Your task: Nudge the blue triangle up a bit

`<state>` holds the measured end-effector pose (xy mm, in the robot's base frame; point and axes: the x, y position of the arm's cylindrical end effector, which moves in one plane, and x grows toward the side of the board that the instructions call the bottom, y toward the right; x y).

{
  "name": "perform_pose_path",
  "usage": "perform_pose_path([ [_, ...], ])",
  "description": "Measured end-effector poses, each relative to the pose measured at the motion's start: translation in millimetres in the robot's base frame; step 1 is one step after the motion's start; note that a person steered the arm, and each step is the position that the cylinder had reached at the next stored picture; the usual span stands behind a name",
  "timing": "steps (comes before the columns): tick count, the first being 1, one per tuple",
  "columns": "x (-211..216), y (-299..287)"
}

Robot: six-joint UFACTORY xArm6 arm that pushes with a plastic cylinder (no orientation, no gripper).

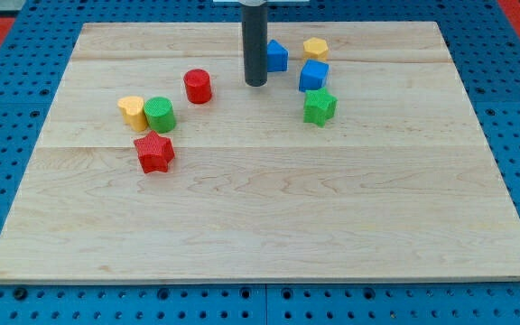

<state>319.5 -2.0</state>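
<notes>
The bench [269, 226] is a pale wooden board resting on a blue pegboard [7, 181], and its nearest part, toward the view's bottom, carries no blocks.

The nearest block is the red star [154, 152], left of centre. Just above it sit the green cylinder [161, 115] and the yellow heart [132, 112], side by side and touching, the heart on the view's left. Farther up and a little to the right stands the red cylinder [197, 86], apart from the others.

On the right side, the green star [319, 106] is the nearest of a small cluster. Directly above it, very close, is the blue cube [313, 76], and above that, near the far edge, the yellow hexagon [314, 49].

The blue triangle [277, 56] lies toward the view's top, a little right of centre, just left of the yellow hexagon and the blue cube. Its left part is hidden behind the rod [255, 41].

My tip [255, 84] rests on the bench just below and to the left of the blue triangle, between it and the red cylinder. Whether it touches the triangle cannot be told. The arm carries no end effector, only this rod, so there is nothing to be apart or together.
</notes>
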Motion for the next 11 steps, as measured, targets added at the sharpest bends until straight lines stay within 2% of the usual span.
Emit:
perform_pose_path([
  [2,-1.6,22.1],
  [11,-24.0,22.1],
])
